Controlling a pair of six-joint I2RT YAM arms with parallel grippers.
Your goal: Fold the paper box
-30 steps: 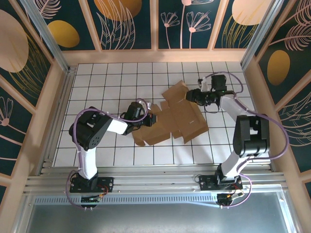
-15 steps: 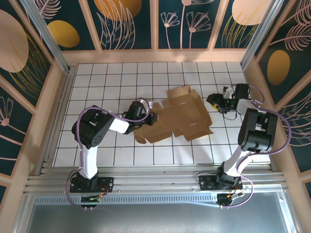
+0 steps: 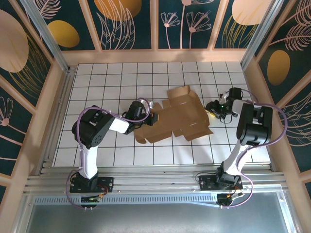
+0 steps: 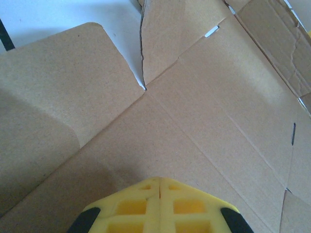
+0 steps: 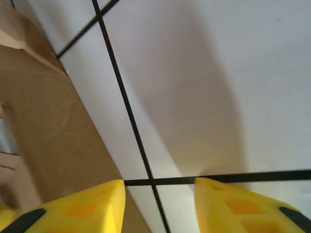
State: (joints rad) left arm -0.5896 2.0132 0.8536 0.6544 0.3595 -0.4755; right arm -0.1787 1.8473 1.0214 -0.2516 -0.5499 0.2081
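Paper box [image 3: 180,119]: a flat brown cut-out sheet, lying open on the white tiled table [image 3: 97,82], right of centre and well clear of the near and far edges. No wall is raised; folding is judged barely begun.

Long axis: it runs roughly left to right across the table, somewhat skewed. The left end sits closer to the near edge and the right part reaches toward the far edge. Flaps and slots are spread on every side.

Left gripper [image 3: 149,118]: set on the sheet's left end. In the left wrist view the fingers are seen pressed together, tips down on the cardboard, with nothing between them.

Right gripper [image 3: 213,106]: low over bare tile, just beside the sheet's right edge. Its fingers are apart and nothing is held.

Step in hand, as judged: the right panel is to be lifted while the left end is pinned. One finger is best slid under the edge, with the pinch taken mid-panel. The panel should be turned about its scored line, not dragged, or the sheet may skate on the tiles.
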